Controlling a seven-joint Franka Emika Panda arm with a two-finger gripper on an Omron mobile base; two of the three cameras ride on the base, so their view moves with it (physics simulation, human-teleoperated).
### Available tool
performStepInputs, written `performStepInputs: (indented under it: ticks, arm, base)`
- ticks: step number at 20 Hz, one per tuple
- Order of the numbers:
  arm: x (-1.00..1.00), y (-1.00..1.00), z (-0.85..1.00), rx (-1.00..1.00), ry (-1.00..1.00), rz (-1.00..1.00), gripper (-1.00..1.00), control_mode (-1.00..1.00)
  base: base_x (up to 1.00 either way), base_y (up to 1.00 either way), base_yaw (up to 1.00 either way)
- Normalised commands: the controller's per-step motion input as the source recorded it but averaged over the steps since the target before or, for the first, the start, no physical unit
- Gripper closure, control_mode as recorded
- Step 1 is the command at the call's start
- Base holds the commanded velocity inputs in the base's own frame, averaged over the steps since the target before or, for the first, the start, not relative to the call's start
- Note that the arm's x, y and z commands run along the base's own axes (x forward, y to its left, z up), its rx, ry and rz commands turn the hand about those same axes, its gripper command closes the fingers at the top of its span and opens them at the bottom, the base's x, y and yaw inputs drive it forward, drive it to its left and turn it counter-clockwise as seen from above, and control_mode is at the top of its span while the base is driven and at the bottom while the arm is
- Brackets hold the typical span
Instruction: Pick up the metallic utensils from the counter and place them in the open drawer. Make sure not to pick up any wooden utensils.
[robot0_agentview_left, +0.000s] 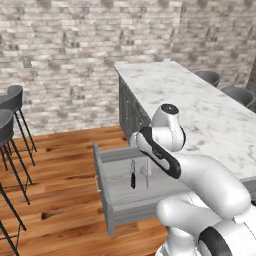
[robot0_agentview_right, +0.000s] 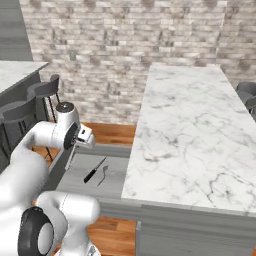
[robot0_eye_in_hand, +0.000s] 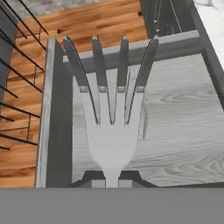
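Note:
My gripper (robot0_eye_in_hand: 111, 180) is shut on the handle of a silver fork (robot0_eye_in_hand: 111, 127), whose tines point away from the hand over the open grey drawer (robot0_eye_in_hand: 175, 131). In the right base view the gripper (robot0_agentview_right: 77, 146) hangs above the drawer's (robot0_agentview_right: 114, 176) left part. On the drawer floor lie a black-handled knife (robot0_agentview_right: 91, 173) and a small spoon (robot0_agentview_right: 103, 175). The knife (robot0_agentview_left: 132, 179) and spoon (robot0_agentview_left: 147, 175) also show inside the drawer (robot0_agentview_left: 107, 200) in the left base view. The white marble counter (robot0_agentview_left: 200, 100) (robot0_agentview_right: 185, 125) runs beside it. The wooden utensils are out of view.
Dark bar stools stand at the left (robot0_agentview_left: 10, 115) (robot0_agentview_right: 42, 92) and beyond the counter's far side (robot0_agentview_left: 235, 95). Thin black stool legs (robot0_eye_in_hand: 17, 65) cross the wooden floor (robot0_agentview_left: 60, 170) beside the drawer. A brick wall closes the back.

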Motion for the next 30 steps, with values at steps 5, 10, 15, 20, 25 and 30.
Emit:
performStepInputs:
  ticks: [5,10,15,20,25,30]
  arm:
    - [0.50,0.02,-0.88,0.00,0.14,-0.13,1.00,-1.00]
    - [0.44,0.00,-0.83,0.00,0.12,-0.08,1.00,-1.00]
    - [0.44,0.00,-0.71,-0.04,0.14,-0.08,1.00,-1.00]
    - [0.56,-0.07,-0.41,-0.11,0.09,-0.05,1.00,-1.00]
    - [0.46,-0.24,-0.28,-0.07,0.09,0.00,1.00,-1.00]
    - [0.32,-0.31,-0.53,-0.01,0.21,0.00,1.00,-1.00]
  base:
    - [0.00,0.00,0.00]
    - [0.00,0.00,0.00]
    - [0.00,0.00,0.00]
    - [0.00,0.00,0.00]
    - [0.00,0.00,0.00]
    - [0.00,0.00,0.00]
